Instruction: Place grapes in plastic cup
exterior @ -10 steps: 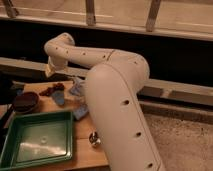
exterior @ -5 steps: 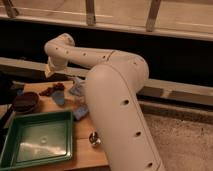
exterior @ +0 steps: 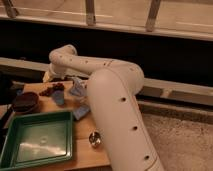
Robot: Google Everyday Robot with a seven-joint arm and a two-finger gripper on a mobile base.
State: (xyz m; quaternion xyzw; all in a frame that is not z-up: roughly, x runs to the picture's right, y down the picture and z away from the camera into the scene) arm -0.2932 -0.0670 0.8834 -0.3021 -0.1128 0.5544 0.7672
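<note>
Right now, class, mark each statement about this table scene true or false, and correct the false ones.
1. The grapes are inside the plastic cup. False: they lie on the table beside it.
2. The green tray sits at the table's front left. True.
3. The steel cup stands to the right of the green tray. True.
4. The gripper is over the steel cup. False: it is at the far side of the table, close to the grapes.
</note>
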